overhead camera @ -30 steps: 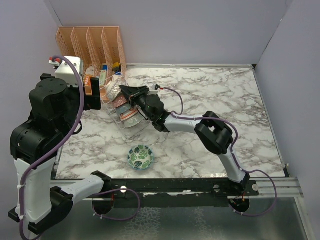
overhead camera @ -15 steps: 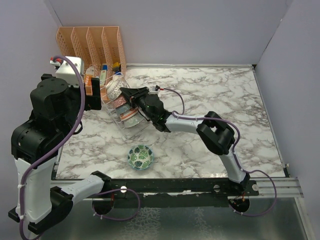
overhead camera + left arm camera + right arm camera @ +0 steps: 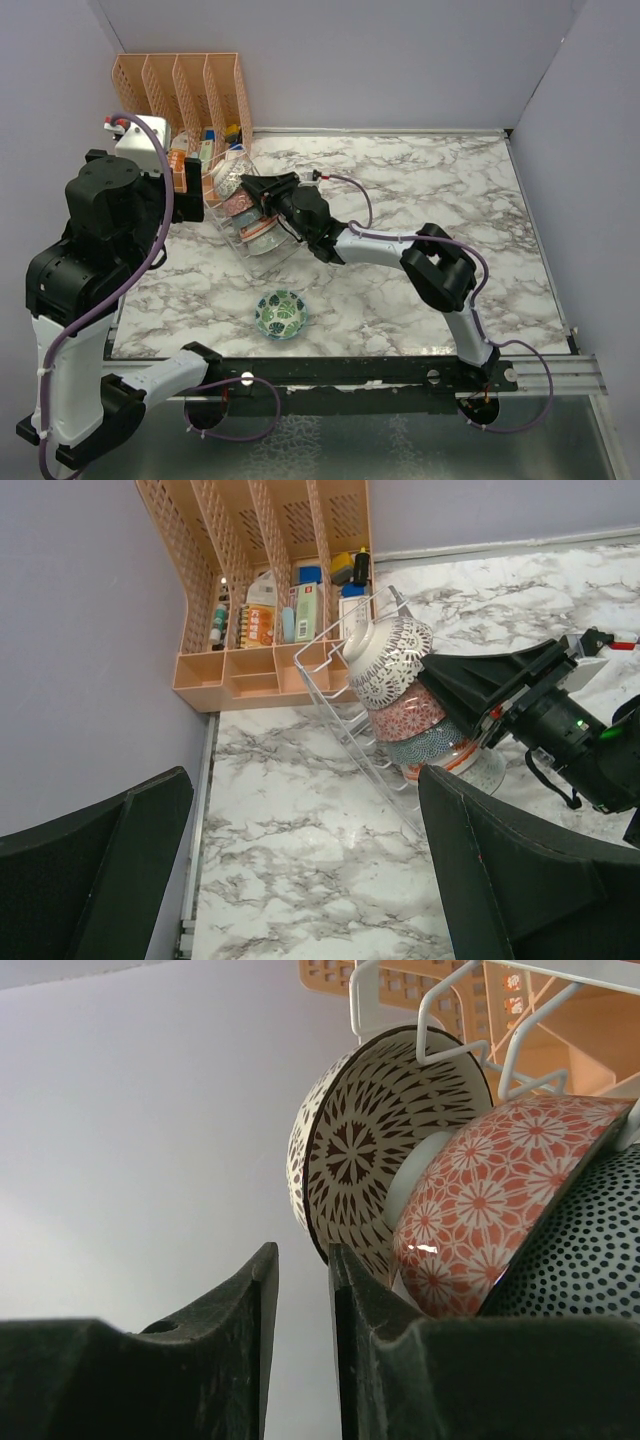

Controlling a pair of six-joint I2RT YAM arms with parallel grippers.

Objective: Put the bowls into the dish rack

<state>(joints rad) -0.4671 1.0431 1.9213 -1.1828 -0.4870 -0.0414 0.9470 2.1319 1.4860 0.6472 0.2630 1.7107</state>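
Observation:
The wire dish rack point(image 3: 236, 236) stands tilted at the table's back left, in front of the orange organizer. It holds several bowls on edge: the white dark-lattice bowl point(image 3: 392, 660) on top, then a red-flowered bowl point(image 3: 415, 715), a blue-dotted bowl point(image 3: 432, 746) and a red-rimmed bowl point(image 3: 472, 767). The green leaf-patterned bowl point(image 3: 281, 313) sits upright on the marble near the front edge. My right gripper point(image 3: 250, 185) has its tips at the lattice bowl point(image 3: 360, 1150), jaws a narrow gap apart with nothing between them. My left gripper point(image 3: 300, 810) hangs wide open and empty, high above the table left of the rack.
The orange slotted organizer point(image 3: 185, 85) with small bottles and boxes stands in the back left corner against the wall. The left wall is close beside the left arm point(image 3: 100, 230). The right arm stretches low across the table's middle.
My right gripper has edged slightly right and toward the front. The left arm has shifted slightly. The green leaf bowl has not moved.

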